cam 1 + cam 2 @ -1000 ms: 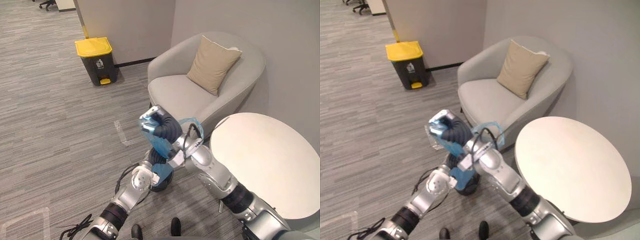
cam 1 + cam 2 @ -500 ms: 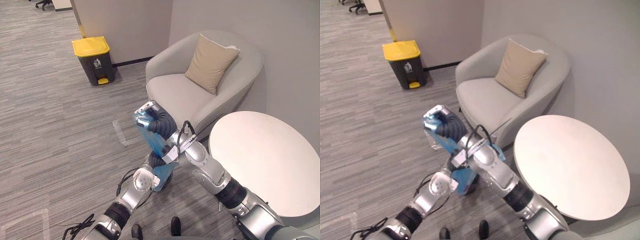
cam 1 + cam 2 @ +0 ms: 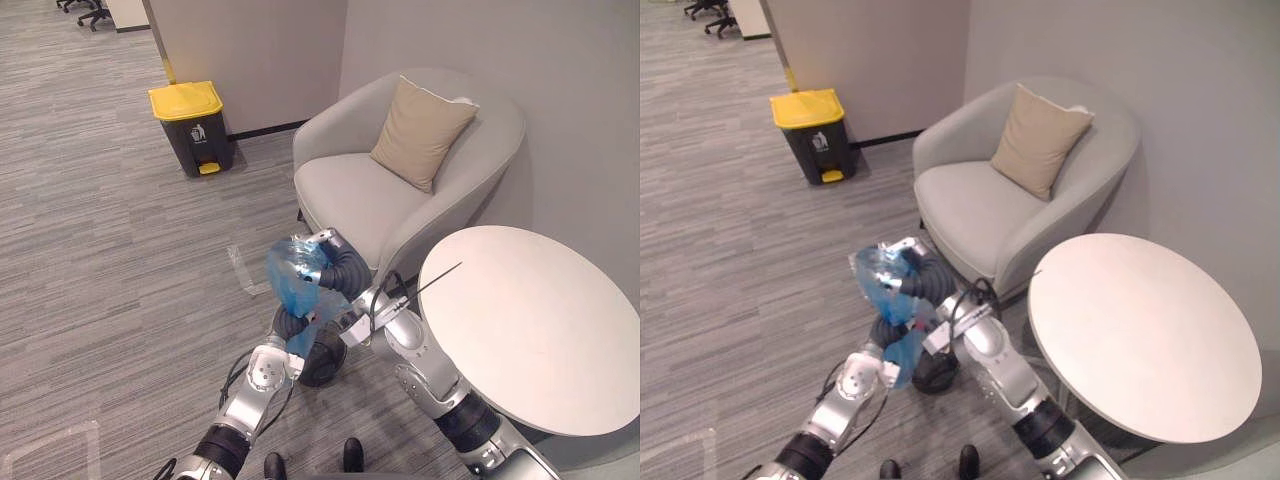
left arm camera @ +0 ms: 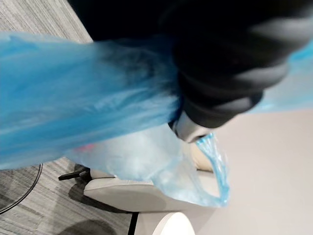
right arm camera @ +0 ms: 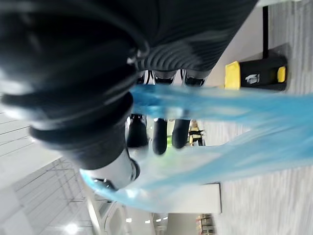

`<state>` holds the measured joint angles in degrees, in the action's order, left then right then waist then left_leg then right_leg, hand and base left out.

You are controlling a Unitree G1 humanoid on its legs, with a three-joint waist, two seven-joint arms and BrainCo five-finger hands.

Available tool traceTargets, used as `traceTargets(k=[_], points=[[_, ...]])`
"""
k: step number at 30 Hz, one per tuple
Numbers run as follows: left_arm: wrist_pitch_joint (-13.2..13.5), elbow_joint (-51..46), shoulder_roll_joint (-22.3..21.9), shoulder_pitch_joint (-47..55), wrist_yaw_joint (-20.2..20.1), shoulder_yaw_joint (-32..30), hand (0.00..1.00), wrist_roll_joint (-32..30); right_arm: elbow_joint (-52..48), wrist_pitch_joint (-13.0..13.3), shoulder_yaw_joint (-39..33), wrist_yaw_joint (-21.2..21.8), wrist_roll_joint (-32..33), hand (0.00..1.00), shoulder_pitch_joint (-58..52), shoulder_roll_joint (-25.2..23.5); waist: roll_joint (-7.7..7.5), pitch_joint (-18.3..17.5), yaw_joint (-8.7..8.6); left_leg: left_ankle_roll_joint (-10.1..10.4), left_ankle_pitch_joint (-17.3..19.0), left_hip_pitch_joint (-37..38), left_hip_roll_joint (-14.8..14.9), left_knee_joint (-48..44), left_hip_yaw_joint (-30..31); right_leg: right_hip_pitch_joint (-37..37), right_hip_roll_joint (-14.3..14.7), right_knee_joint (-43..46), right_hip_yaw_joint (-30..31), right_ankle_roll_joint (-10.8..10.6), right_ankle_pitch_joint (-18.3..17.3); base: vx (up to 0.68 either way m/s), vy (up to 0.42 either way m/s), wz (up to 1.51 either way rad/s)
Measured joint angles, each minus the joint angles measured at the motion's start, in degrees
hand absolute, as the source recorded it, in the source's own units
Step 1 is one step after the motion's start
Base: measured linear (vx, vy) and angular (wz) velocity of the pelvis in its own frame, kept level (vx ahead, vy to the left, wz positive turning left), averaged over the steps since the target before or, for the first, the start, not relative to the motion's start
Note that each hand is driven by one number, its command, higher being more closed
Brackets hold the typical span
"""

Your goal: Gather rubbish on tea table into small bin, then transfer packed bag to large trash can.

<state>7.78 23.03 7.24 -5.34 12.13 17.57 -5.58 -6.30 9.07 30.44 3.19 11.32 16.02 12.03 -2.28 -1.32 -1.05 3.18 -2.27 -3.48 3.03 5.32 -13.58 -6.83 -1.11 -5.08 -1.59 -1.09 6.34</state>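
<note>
Opening right hand fingers round bag, above left hand, hold unclear. Hangs well apart from can, ahead-left.

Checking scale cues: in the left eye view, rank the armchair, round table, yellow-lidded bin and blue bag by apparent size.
Largest: armchair and round table, too alike to split, the table being nearer.
Then yellow-lidded bin.
Smallest: blue bag, despite being close to the camera.

The room was bright all over. Soft shadows lay under the round white table and beside the grey cushioned armchair. Up high, small ceiling lights glowed.
</note>
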Motion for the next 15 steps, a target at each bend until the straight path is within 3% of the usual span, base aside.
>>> traceTargets(k=[7,11,15], points=[[0.0,0.0,0.4,2.1,0.0,-3.1,1.00,0.1,1.2,0.8,-2.8,-4.0,-18.5,0.00,-3.8,4.9,0.07,-1.0,0.01,-0.1,-0.1,0.8,-0.1,0.5,0.4,0.8,-0.1,0.0,-0.5,-0.2,-0.2,0.00,0.005,0.02],[0.0,0.0,0.9,2.6,0.0,-3.9,1.00,0.1,2.8,0.9,-3.6,-5.7,-23.5,0.00,-5.3,6.5,0.07,-1.0,0.01,-0.1,-0.1,0.8,-0.2,0.5,0.5,0.8,-0.3,0.0,-0.6,-0.2,-0.2,0.00,0.000,0.00],[-0.8,0.0,-0.1,5.6,0.1,-7.9,1.00,0.2,2.6,1.1,-10.7,-7.3,-25.0,0.00,-11.0,3.6,0.08,-1.0,0.01,-0.1,-0.1,0.8,-0.3,0.5,0.5,0.8,-0.3,0.0,-0.7,-0.3,-0.2,0.00,0.000,0.00]])
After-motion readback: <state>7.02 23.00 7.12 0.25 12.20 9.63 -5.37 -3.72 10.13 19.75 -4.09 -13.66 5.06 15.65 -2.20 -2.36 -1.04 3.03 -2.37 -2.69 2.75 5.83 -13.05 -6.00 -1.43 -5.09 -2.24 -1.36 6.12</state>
